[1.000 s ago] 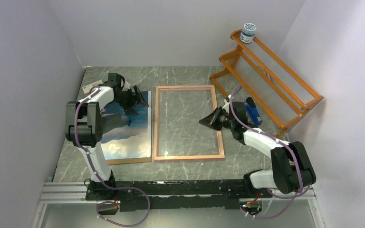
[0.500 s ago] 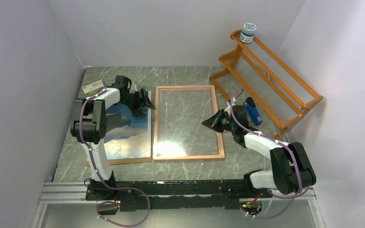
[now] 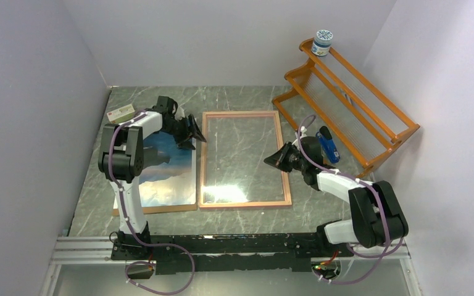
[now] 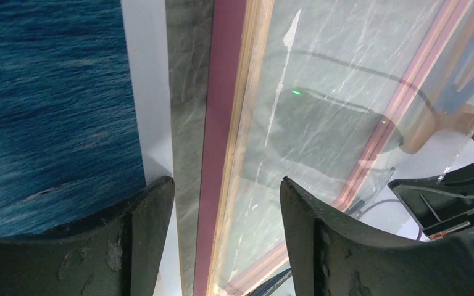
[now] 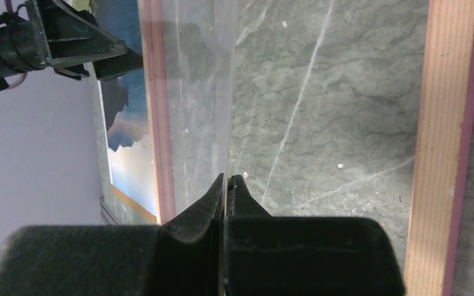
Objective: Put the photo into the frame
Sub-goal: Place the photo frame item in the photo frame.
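The photo [image 3: 166,176], a blue sea coast print, lies flat on the left on a brown backing board [image 3: 154,209]. The pinkish frame [image 3: 244,114] lies beside it to the right. My left gripper [image 3: 192,131] is open and empty, its jaws astride the frame's left rail [image 4: 222,123], with the photo [image 4: 49,92] just to its left. My right gripper [image 3: 276,159] is shut on the right edge of the clear pane [image 3: 241,154] and holds that edge tilted up off the frame. In the right wrist view, my right gripper [image 5: 227,180] holds the pane edge-on, with the frame's right rail [image 5: 447,142] below.
An orange wooden rack [image 3: 345,105] stands at the back right with a small jar [image 3: 323,42] on its top. A blue object [image 3: 328,145] lies by the rack. A small card box [image 3: 120,113] lies at the back left. Walls close in on three sides.
My left gripper has moved right, off the photo, to the frame's left rail. My right gripper has shifted slightly with the pane, and the glare on the pane has changed.
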Robot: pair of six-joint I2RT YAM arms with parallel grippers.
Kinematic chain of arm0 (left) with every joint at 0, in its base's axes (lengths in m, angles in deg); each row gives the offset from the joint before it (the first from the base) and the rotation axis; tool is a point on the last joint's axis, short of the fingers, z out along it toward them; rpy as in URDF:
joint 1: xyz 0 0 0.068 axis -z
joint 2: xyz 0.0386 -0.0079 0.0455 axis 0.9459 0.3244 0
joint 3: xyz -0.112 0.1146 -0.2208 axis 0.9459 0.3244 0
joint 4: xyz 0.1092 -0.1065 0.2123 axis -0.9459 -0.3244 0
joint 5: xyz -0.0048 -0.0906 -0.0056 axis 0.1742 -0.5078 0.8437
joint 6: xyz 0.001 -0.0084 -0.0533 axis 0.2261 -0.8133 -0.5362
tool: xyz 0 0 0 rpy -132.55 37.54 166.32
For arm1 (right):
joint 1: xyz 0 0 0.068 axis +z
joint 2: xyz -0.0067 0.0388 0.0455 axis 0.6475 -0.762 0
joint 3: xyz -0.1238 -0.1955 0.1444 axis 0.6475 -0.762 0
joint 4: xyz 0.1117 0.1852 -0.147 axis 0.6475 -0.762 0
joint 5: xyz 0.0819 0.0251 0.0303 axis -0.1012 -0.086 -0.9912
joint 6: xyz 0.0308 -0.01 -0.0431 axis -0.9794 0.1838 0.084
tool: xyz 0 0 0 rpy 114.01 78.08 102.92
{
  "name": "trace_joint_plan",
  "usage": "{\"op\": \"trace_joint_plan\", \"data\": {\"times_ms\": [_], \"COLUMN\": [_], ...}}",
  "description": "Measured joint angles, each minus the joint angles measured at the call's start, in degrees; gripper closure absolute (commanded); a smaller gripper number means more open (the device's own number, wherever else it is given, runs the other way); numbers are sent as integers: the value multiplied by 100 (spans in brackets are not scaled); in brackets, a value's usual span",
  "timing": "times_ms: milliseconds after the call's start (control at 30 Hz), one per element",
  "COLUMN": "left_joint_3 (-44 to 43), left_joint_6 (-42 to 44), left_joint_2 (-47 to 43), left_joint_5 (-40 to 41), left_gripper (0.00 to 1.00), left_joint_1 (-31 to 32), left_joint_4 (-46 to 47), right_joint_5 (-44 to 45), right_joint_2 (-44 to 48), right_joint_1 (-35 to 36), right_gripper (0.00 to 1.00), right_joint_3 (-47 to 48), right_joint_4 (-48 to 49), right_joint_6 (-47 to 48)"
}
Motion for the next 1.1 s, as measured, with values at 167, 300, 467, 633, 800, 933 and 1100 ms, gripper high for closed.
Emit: {"op": "trace_joint_plan", "data": {"times_ms": [167, 300, 467, 633, 800, 933, 1100], "left_joint_3": [-186, -339, -476, -529, -713, -763, -765], "left_joint_6": [17, 74, 125, 142, 173, 221, 262], "left_joint_2": [133, 273, 306, 352, 479, 503, 511], "left_joint_5": [9, 140, 352, 350, 341, 328, 302], "left_gripper": [36, 36, 38, 39, 39, 39, 39], "left_joint_1": [105, 223, 295, 297, 295, 295, 293], "left_joint_4": [-107, -245, -420, -485, -686, -752, -754], "right_joint_5": [0, -24, -81, -39, 46, 164, 216], "right_joint_2": [-166, -216, -461, -498, -498, -498, -498], "right_joint_1": [-39, -90, -111, -118, -118, -118, -127], "right_gripper": [100, 100, 100, 100, 100, 100, 100], "right_joint_3": [15, 59, 153, 151, 151, 146, 133], "right_joint_4": [-39, -50, -39, -28, -15, 0, -2], "right_joint_6": [133, 280, 391, 407, 448, 452, 457]}}
